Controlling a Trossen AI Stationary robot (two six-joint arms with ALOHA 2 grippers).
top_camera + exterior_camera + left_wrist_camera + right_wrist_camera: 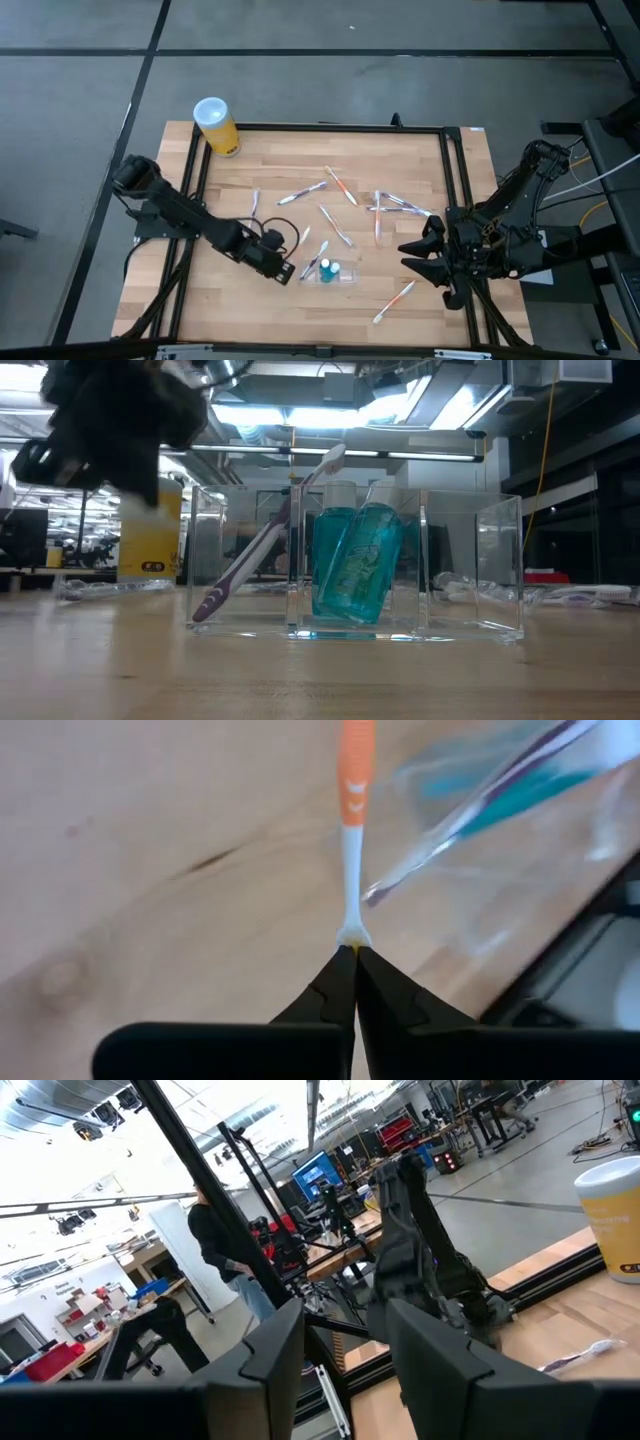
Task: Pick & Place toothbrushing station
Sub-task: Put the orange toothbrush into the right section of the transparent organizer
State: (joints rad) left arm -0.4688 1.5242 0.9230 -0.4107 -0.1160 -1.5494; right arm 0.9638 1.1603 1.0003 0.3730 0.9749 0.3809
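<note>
left gripper pinching an orange-ended toothbrush by its tip, just beside the clear holder

lift slowly; so thin a pinch could let the brush swing, so tip it upright before the holder's free compartment ahead of the fingers. the holder has a teal bottle and a purple-ended brush leaning inside. right gripper waits part open, well apart.
</note>
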